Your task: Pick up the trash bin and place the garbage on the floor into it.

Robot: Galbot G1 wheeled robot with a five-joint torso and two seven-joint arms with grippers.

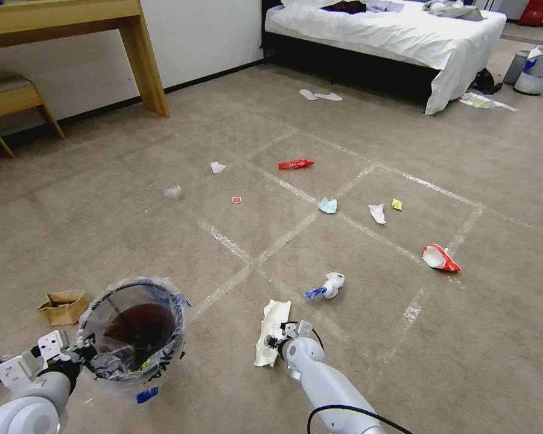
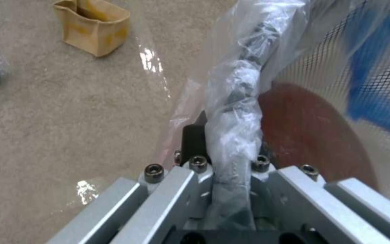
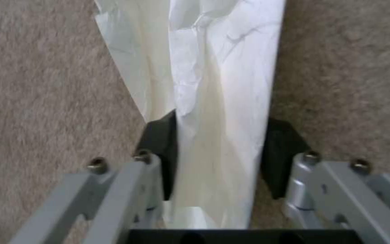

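The trash bin point(image 1: 134, 328), dark mesh with a red base and a clear liner, stands on the floor point(image 1: 356, 374) at my lower left. My left gripper point(image 1: 83, 351) is shut on its rim point(image 2: 235, 112), liner bunched between the fingers. My right gripper point(image 1: 276, 341) is low over the carpet, its black pads point(image 3: 161, 142) closing on both sides of a long crumpled white paper point(image 3: 222, 101), also seen as paper point(image 1: 270, 328). More garbage lies scattered ahead: a red wrapper point(image 1: 295, 163), a pale blue mask point(image 1: 327, 205), a white tissue point(image 1: 377, 213), a yellow wrapper point(image 1: 397, 204).
A brown paper bag point(image 1: 63, 306) sits just left of the bin. A white-blue wad point(image 1: 329, 286) and a red-white wrapper point(image 1: 440, 258) lie to the right. A bed point(image 1: 404, 30), a wooden desk point(image 1: 142, 54), a chair point(image 1: 9, 99) and a larger grey bin point(image 1: 537, 69) line the far side.
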